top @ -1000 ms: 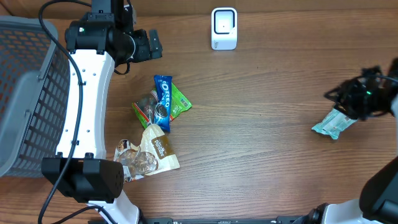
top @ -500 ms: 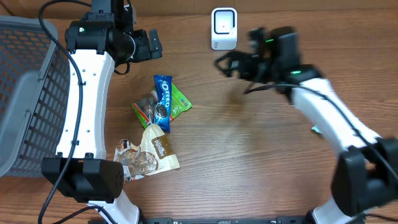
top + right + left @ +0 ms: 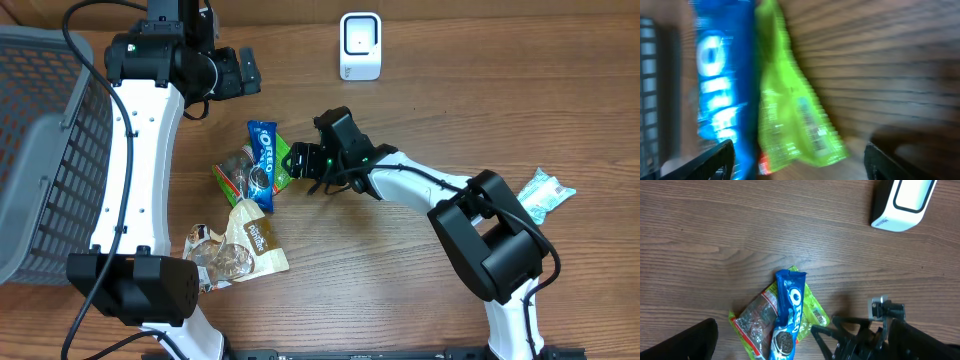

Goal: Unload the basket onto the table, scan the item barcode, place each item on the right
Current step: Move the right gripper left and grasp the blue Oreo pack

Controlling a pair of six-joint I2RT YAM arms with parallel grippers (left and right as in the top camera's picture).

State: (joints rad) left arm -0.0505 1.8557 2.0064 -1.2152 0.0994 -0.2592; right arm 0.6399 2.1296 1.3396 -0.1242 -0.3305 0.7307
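Right fingers [image 3: 715,162] stand wide apart and hold nothing. The green packet [image 3: 795,125] lies between them and just ahead, flat on the table [image 3: 400,290]. The Oreo pack [image 3: 720,75] lies across the packet's far side, touching it. Both are part of a snack pile near the middle of the table. Left fingers [image 3: 695,342] are likewise spread wide and empty, well apart from the pile. The scanner [image 3: 360,45] stands at the far edge, away from both packs. A teal packet [image 3: 545,193] lies alone, well off to the right.
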